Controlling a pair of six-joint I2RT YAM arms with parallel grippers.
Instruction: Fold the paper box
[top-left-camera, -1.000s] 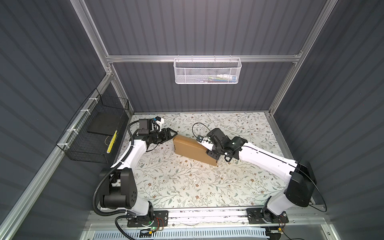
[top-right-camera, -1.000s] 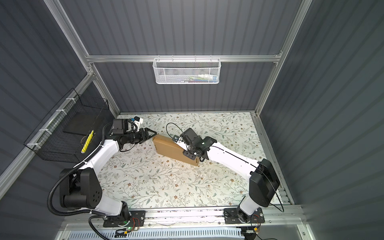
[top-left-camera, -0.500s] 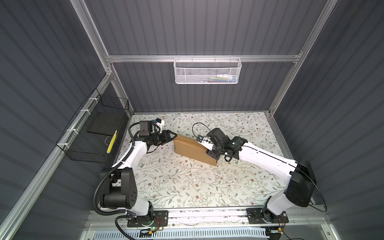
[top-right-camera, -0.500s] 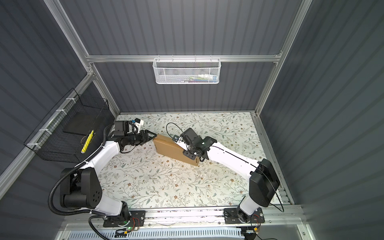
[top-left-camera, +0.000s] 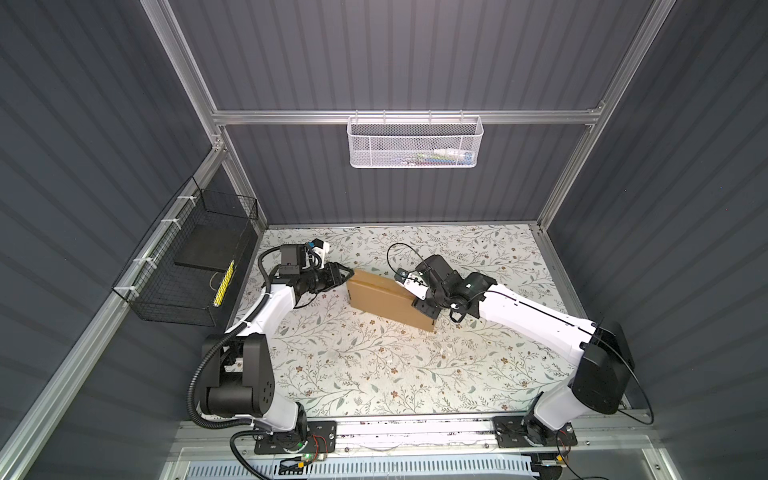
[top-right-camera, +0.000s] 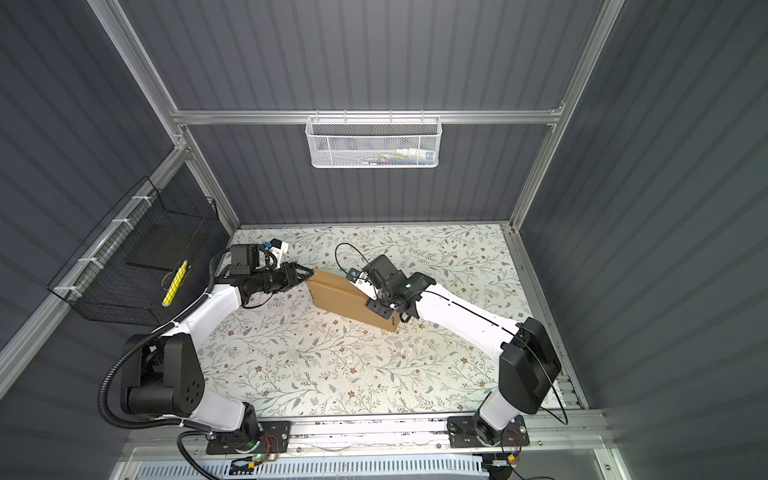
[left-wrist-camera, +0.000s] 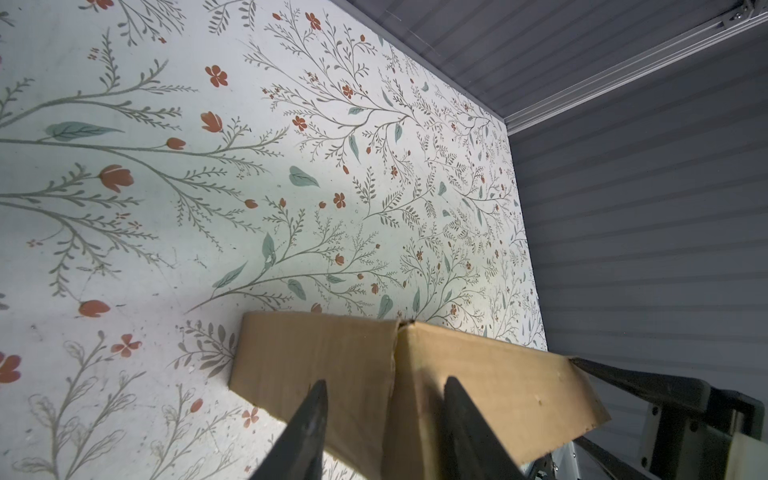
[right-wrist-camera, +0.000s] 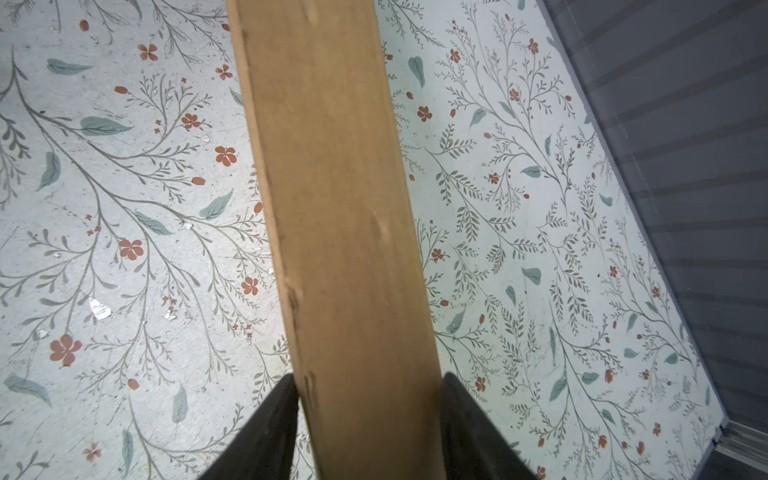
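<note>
1. Brown corrugated cardboard: the paper box is folded up into a shallow closed block; it sits near the middle of the floral tabletop, set slantwise, its left end farther back than its right in both top views.
2. Attitude: the right wrist view shows a narrow long face uppermost with tabletop on either side, so the box appears to stand on edge.
3. Right gripper: astride that narrow face near the box's right end, jaws opening; a gap shows between the left finger and the cardboard.
4. Left gripper: at the box's left end; jaws stand apart, astride the corner edge where two faces meet; whether the fingertips touch the cardboard cannot be told.
5. Surroundings: black wire basket fixed to the left wall, holding a dark flat item and a yellow one; white mesh basket hung on the back rail; both well apart from the box.
</note>
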